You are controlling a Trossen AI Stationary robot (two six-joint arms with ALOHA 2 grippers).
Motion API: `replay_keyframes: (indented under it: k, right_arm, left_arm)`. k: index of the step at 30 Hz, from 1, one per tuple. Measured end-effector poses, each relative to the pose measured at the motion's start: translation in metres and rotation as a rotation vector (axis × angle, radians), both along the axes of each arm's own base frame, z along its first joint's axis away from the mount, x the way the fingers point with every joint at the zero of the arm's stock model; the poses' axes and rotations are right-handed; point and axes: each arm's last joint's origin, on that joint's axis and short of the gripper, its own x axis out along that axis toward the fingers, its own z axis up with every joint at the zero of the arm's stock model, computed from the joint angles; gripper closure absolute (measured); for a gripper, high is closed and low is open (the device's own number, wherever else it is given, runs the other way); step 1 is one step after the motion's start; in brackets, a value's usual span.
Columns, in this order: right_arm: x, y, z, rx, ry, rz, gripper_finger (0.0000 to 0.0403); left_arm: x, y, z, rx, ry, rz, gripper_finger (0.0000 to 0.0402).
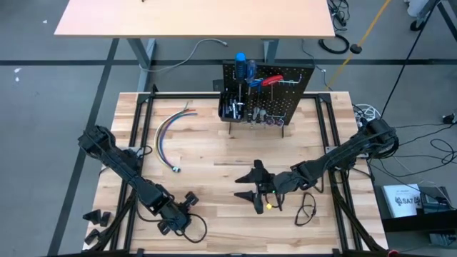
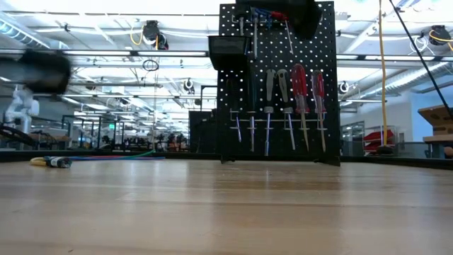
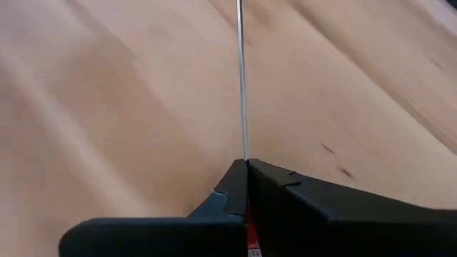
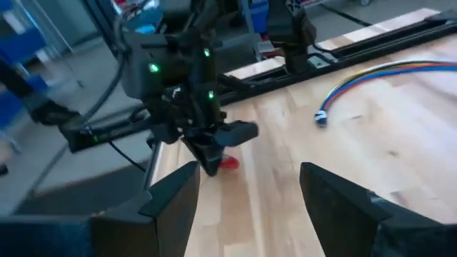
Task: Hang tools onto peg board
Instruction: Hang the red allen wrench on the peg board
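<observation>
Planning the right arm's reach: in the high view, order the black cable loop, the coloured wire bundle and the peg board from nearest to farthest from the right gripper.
From the right gripper:
1. Black cable loop, beside it on the table, toward the right front edge.
2. Coloured wire bundle, across the table on the left.
3. Peg board, upright at the back edge.

Two and three are nearly too close to call.
</observation>
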Motion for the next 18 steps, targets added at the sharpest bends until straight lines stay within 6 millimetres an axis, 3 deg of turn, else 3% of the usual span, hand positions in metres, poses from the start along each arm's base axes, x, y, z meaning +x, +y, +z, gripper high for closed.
replay_keyframes:
  k: [5, 10, 18]
  right_arm:
    - [0.016, 0.001, -0.016, 0.184, -0.02, -0.014, 0.0167]
    - [0.031, -0.003, -0.037, 0.394, 0.054, 0.123, 0.0167]
    - [0.049, -0.008, -0.054, 0.585, 0.001, 0.2, 0.0167]
  left_arm:
    - [0.013, 0.006, 0.037, 0.137, -0.134, -0.033, 0.0398]
    - [0.025, 0.005, 0.077, 0.312, -0.375, -0.056, 0.0399]
    - [0.037, 0.004, 0.119, 0.65, -0.613, -0.067, 0.04]
